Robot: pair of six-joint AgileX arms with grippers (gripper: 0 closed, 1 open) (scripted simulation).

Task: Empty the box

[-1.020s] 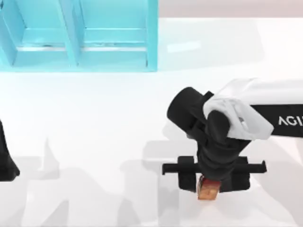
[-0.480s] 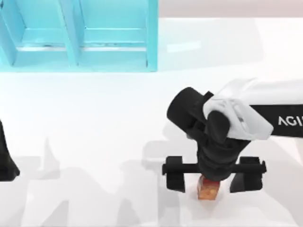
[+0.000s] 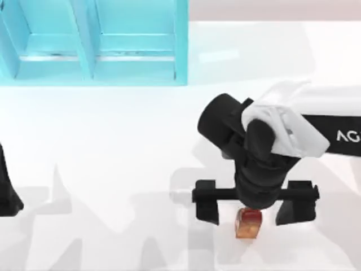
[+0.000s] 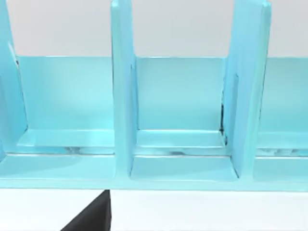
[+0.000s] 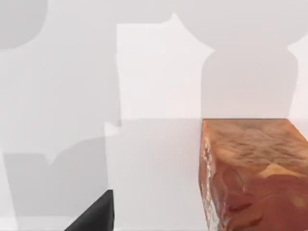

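Observation:
The box [image 3: 181,51] is a light blue compartmented case at the table's far left; the left wrist view looks into its bare compartments [image 4: 180,96]. A small brown loaf-like block [image 3: 248,224] lies on the white table near the front, right of centre, and appears close up in the right wrist view [image 5: 250,173]. My right gripper [image 3: 251,210] hangs open just above and behind the block, one finger on each side, not touching it. My left gripper sits parked at the table's left edge, its dark arm [image 3: 7,195] just inside the picture, one fingertip [image 4: 94,219] showing.
The white table [image 3: 113,169] stretches between the box and the block. The right arm's white and black body [image 3: 282,135] reaches in from the right edge.
The right gripper's fingers have spread apart and let go of the brown block, which now rests on the table. The gripper has drawn slightly back from it.

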